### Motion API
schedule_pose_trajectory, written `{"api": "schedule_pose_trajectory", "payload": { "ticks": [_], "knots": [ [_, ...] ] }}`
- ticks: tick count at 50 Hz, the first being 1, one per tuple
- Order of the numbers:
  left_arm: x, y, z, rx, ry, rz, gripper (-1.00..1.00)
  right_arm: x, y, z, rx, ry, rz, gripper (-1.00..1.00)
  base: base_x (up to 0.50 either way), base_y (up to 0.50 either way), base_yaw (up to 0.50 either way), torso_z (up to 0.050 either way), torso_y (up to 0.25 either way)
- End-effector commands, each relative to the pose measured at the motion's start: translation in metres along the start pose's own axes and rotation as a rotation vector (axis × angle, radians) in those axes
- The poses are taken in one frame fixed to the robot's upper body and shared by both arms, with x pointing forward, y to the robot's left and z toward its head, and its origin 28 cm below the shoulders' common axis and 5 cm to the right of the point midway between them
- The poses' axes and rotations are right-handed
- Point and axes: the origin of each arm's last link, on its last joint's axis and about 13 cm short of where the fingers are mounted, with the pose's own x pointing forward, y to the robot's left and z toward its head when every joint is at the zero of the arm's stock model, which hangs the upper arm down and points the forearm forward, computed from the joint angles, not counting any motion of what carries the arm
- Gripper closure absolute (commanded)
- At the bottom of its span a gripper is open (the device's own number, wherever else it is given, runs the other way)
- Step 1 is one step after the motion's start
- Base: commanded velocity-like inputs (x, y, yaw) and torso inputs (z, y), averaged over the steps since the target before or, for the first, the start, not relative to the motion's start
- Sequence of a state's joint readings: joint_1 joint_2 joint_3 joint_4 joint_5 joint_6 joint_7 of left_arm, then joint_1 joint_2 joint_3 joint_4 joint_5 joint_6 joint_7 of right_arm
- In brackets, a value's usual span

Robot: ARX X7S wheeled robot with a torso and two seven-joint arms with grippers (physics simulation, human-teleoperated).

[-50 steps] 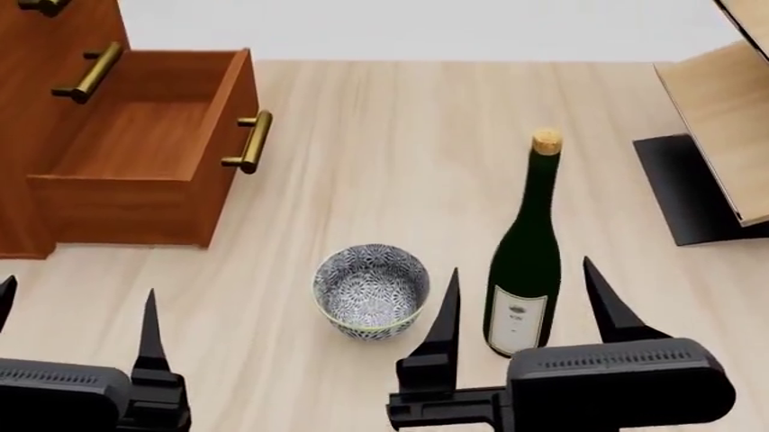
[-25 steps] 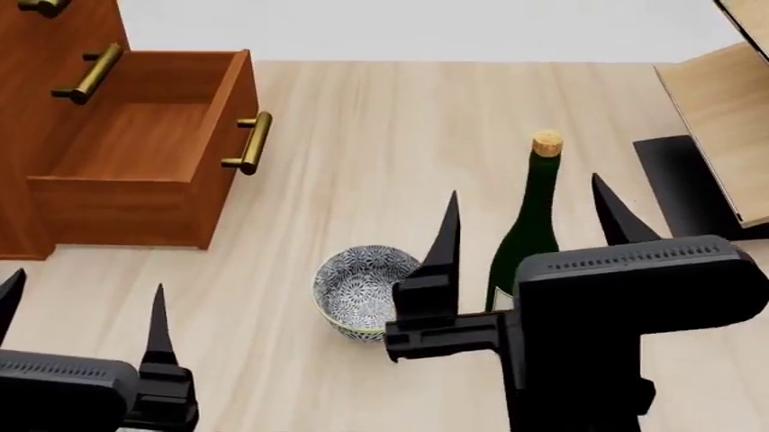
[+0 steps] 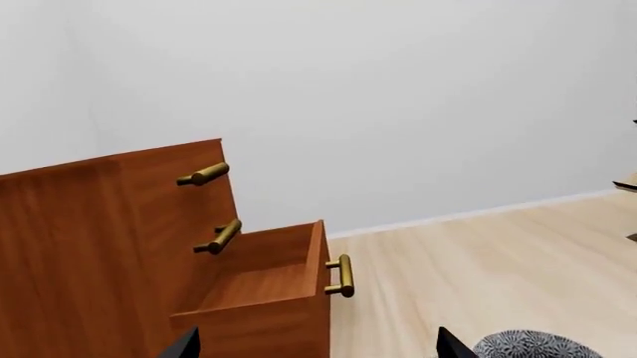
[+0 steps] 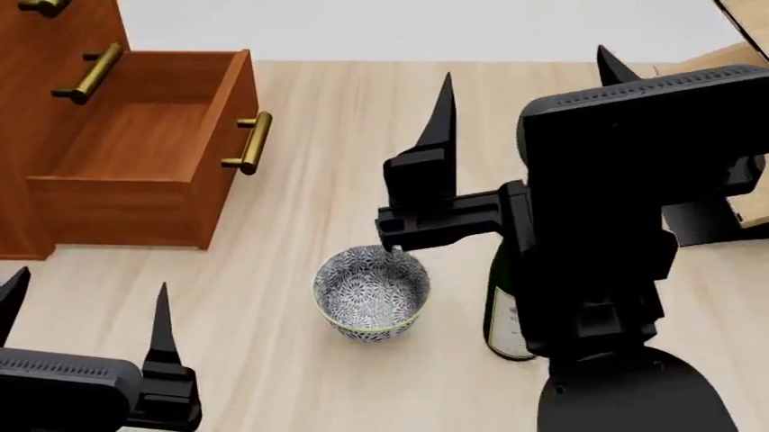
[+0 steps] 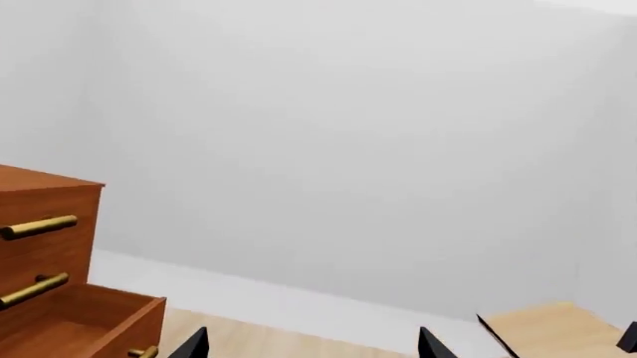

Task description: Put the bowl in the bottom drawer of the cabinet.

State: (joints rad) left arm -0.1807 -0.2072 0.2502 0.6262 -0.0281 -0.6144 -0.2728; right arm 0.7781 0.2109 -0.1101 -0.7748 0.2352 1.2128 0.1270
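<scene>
Sitting on pale wood, the round patterned ceramic bowl [image 4: 371, 292] lies beneath the wide-spread right end effector [image 4: 525, 72].

Bowl [image 4: 371, 292]: small, round, white ceramic with a dense blue-grey floral pattern inside and out. Upright, mouth up, empty. Stands on the pale wooden floor in front of the cabinet's open drawer, apart from it. Only its rim shows at the edge of the left wrist view.

Bottom drawer [image 4: 139, 153]: reddish-brown wooden box, pulled out and open, interior bare. Horizontal brass bar handle [image 4: 250, 142] on its front panel, on two short posts.

Cabinet [image 3: 89, 246]: reddish-brown wooden chest of drawers, upright against a pale wall. Upper drawers shut, each with a brass bar handle; two such handles show above the open drawer.
</scene>
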Motion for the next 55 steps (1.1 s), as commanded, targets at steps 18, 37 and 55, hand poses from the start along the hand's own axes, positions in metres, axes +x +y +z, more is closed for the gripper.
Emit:
{"api": "schedule_pose_trajectory", "payload": {
  "ticks": [18,37,55],
  "knots": [
    [-0.0007,0.0008,0.0007,0.001,0.000,0.002,-1.00,0.0054,-0.0045,0.0103,0.007,-0.014,-0.013,-1.00,0.33,0.00,0.00,0.000,0.000],
    [-0.0008,0.0000,-0.0004,0.002,0.002,-0.003,-1.00,0.0030,-0.0045,0.0107,0.005,-0.019,-0.013,-1.00,0.41,0.00,0.00,0.000,0.001],
    [-0.0013,-0.0001,-0.0004,0.003,0.003,-0.003,-1.00,0.0014,-0.0038,0.0125,0.003,-0.025,-0.010,-1.00,0.40,0.00,0.00,0.000,0.001]
  ]
}}
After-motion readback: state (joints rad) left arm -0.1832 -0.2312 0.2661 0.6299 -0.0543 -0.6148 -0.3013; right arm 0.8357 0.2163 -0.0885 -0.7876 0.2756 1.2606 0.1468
